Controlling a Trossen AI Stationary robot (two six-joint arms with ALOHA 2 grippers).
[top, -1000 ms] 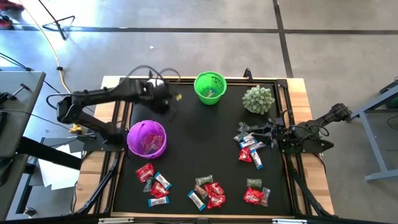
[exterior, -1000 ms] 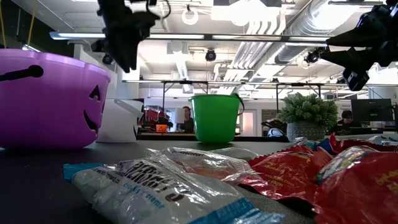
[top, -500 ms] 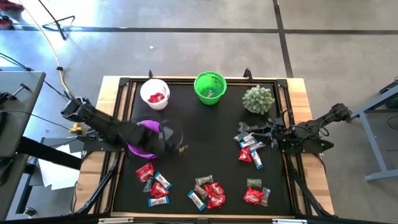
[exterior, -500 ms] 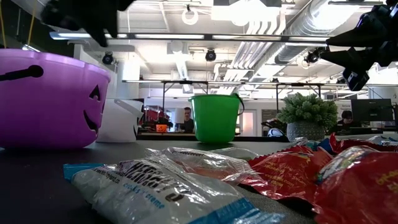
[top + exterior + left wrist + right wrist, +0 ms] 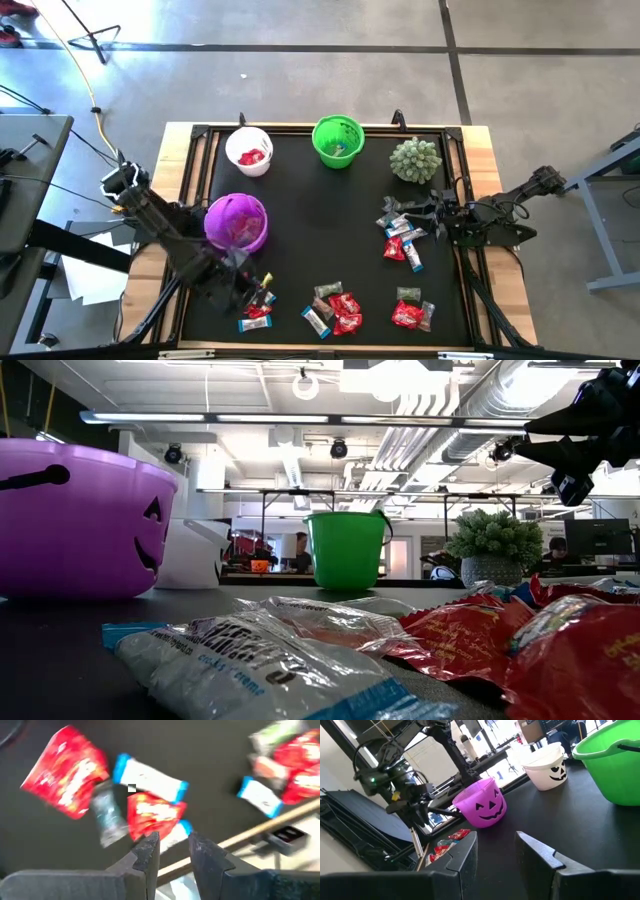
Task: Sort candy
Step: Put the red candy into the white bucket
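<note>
Candy: small wrapped sweets in red, brown and blue-white lie loose on the surface in four heaps. One heap is just beside the purple bucket, two are farther from it along the same edge, and one is well apart across the surface. They are probably unsorted stock waiting to be picked by wrapper colour.
Surface: a black mat, bare between the purple bucket and the far heap.
Left arm: reaches past the purple bucket, on its side away from the white bucket, and its hand hangs over the nearest heap. The fingers are parted with nothing between them, which looks like lining up a pick.
Right arm: waits well apart from the purple bucket, beside the far heap. Its hand is released and empty.
Purple bucket: stands upright with its mouth open to receive one kind of sweet.
Green bucket: stands far from the purple bucket, with something pale inside.
White bucket: stands near the purple bucket and holds a red sweet.
Spiky green ball: sits across the surface from the purple bucket and is no sweet.
Hard to tell: what the purple bucket holds, and which sweet the left hand is aiming at, since from above the hand covers part of that heap.
</note>
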